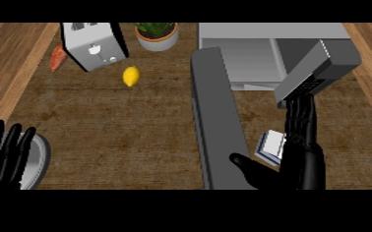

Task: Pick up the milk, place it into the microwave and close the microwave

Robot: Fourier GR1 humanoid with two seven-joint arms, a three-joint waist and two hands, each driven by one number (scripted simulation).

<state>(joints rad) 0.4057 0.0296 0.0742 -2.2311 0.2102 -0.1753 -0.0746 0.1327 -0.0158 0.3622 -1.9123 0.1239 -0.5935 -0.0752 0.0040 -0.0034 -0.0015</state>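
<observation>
Black right hand [301,142] is down at the near right, fingers pointing away and thumb spread wide toward the open microwave door [218,118], with the milk [271,145] sitting in the gap beside the palm. Hard to tell if the fingers are actually wrapped on the carton yet; looks to me more like an open hand laid alongside it. To do this bit right I'd bring the thumb in against the carton's near face before lifting, then carry it over the door's edge, not into it. Left hand [15,152] rests open at the near left edge next to a metal plate [40,159]. Further out the brown tabletop [131,123] holds a lemon [131,76], then the toaster [93,46], a carrot [57,57], a potted plant [156,34], and the microwave [254,54] at the back right.
</observation>
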